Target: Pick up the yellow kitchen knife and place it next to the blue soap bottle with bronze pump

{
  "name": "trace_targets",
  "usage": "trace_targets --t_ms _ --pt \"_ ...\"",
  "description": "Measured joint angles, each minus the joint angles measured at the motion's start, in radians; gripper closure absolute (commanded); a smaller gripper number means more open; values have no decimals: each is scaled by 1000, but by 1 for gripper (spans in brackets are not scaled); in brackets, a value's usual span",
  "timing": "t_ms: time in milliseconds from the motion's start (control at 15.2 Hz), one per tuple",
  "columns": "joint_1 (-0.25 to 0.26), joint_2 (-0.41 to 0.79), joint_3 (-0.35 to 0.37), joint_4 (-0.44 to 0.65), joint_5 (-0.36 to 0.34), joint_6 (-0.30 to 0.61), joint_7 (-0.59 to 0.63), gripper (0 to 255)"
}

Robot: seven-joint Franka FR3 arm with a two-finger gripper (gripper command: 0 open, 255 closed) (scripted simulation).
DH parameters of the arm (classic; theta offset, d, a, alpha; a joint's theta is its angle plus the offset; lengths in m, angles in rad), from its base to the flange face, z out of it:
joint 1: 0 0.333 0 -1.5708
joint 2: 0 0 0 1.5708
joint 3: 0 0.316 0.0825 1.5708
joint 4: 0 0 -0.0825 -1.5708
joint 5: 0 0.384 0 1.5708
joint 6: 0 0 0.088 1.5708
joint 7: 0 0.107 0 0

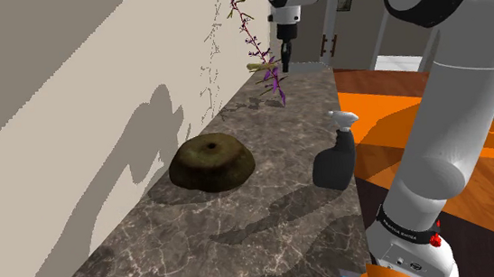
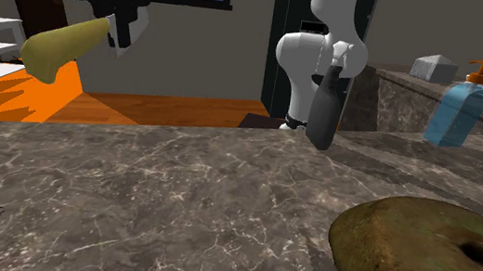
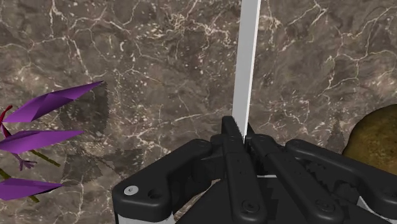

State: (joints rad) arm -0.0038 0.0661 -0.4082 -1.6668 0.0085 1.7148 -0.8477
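My gripper (image 3: 239, 136) is shut on the grey blade of the yellow-handled knife (image 3: 246, 63), held in the air above the dark marble counter (image 3: 159, 76). In the shoulder view the gripper (image 1: 285, 64) hangs over the counter's far end, with the knife's handle (image 1: 256, 66) sticking out toward that view's left. The second exterior view shows the yellow handle (image 2: 61, 45) at upper left, below the gripper (image 2: 127, 27). The blue soap bottle (image 2: 456, 111) with its bronze-orange pump stands on the same counter at that view's far right, well away from the knife.
A brown ring-shaped lump (image 1: 212, 164) lies mid-counter. A dark spray bottle (image 1: 335, 159) stands at the counter's edge toward the arm. A purple-leaved plant (image 1: 264, 59) stands at the far end, beside the gripper. A beige wall (image 1: 69, 93) runs along the counter's other side.
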Motion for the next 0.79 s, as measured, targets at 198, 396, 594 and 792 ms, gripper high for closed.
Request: trace_targets --t_ms 198,396,594,792 --pt "0 1 0 44 1 -43 1 255" --pt "-1 7 0 90 2 -84 0 255" --pt "-4 15 -3 138 6 -125 -5 255" --pt "-7 30 -4 198 12 -171 -8 255"
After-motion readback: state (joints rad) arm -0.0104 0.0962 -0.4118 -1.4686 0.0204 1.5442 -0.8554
